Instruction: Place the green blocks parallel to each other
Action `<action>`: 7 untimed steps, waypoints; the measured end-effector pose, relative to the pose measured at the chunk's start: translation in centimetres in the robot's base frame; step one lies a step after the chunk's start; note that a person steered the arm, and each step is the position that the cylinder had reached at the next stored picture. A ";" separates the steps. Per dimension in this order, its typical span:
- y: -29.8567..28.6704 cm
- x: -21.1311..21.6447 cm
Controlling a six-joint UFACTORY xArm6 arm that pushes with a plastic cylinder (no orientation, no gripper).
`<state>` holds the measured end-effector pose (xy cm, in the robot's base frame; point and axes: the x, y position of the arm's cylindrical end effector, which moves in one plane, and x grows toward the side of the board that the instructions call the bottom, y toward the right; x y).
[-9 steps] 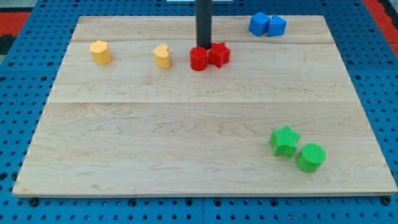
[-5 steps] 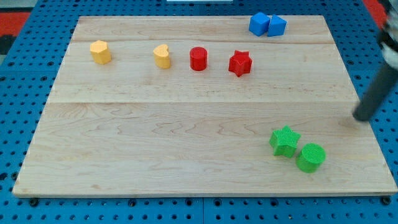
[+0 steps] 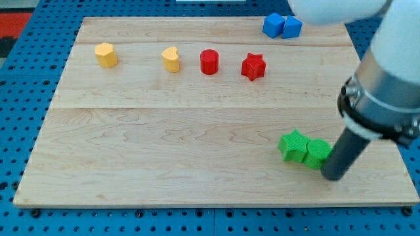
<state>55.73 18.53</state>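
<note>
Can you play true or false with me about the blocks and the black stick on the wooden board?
1. My tip is beside the green round block, on its right in the view. True.
2. The green star block sits far away from the green round block. False: they are touching.
3. The red star block is to the view's right of the red round block. True.
4. The two blue blocks are at the view's bottom. False: they are at the view's top.
5. There are three yellow blocks. False: just two.
</note>
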 end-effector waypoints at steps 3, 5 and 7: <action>-3.2 -2.2; -8.3 -4.0; -11.7 -4.7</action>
